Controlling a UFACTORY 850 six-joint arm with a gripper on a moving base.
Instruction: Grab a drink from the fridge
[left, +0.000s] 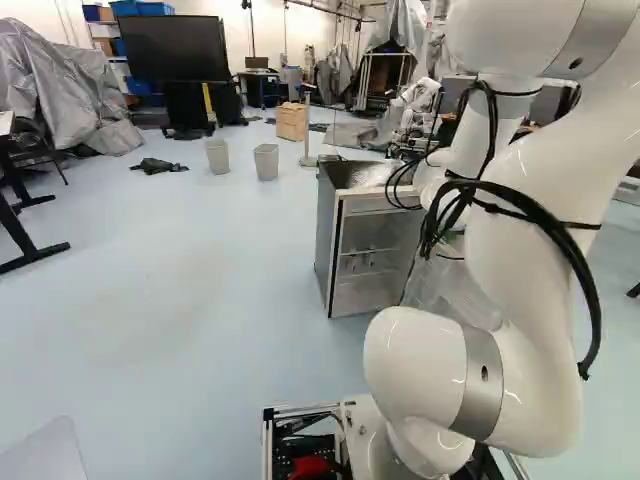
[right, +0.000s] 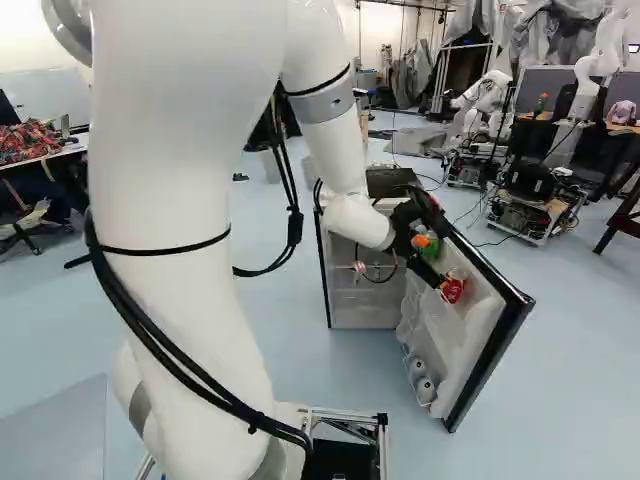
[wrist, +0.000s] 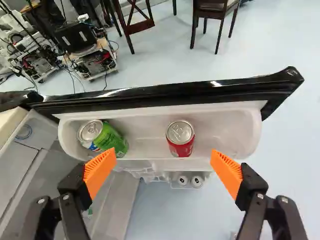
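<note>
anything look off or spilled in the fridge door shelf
The green can looks a bit odd: it seems to lean sideways in the door shelf, while the red can farther along stands upright. I see no spill or obvious damage on the shelf.

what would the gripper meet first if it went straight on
Likely the red can in the door shelf, ahead of the open gripper; depth is unclear, so the shelf's rim could come first.

Two grey bins (left: 266, 162) stand near a wooden box (left: 291, 124), a dark screen (left: 174, 48) beyond.
</note>
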